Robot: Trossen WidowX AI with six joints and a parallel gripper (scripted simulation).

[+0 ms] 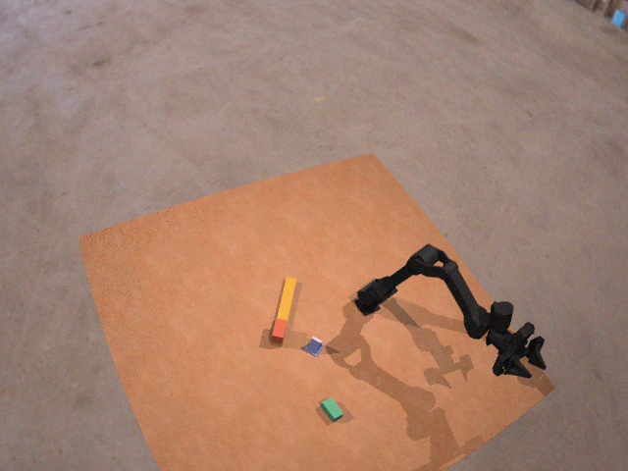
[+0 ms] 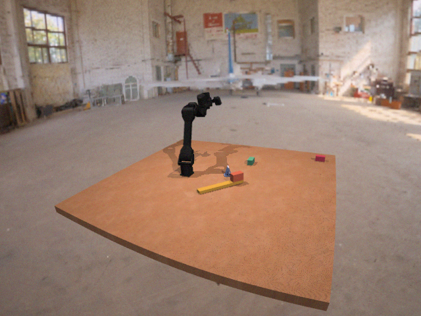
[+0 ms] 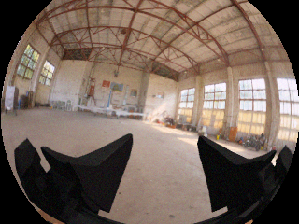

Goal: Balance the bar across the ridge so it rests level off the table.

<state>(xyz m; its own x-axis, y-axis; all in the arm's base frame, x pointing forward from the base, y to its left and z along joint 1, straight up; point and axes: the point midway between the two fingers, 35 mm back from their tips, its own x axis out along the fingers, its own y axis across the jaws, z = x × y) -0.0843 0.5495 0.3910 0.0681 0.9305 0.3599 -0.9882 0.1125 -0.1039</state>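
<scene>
The bar (image 1: 285, 307) (image 2: 218, 185) is a long yellow strip with an orange-red block on one end; it lies flat on the brown table (image 1: 177, 304) (image 2: 237, 245). The ridge (image 1: 314, 345) (image 2: 227, 170) is a small blue-grey wedge that stands on the table just beside the bar's red end. My gripper (image 1: 522, 362) (image 2: 216, 100) (image 3: 166, 140) is open and empty. It is raised high in the air, far from the bar, and points out over the hall floor. The wrist view shows only the two black fingers and the hall.
A green block (image 1: 332, 408) (image 2: 250, 160) lies on the table beyond the ridge. A dark red block (image 2: 320, 157) lies near the table's far corner. The arm's base (image 1: 369, 298) (image 2: 186, 166) stands on the table near the ridge.
</scene>
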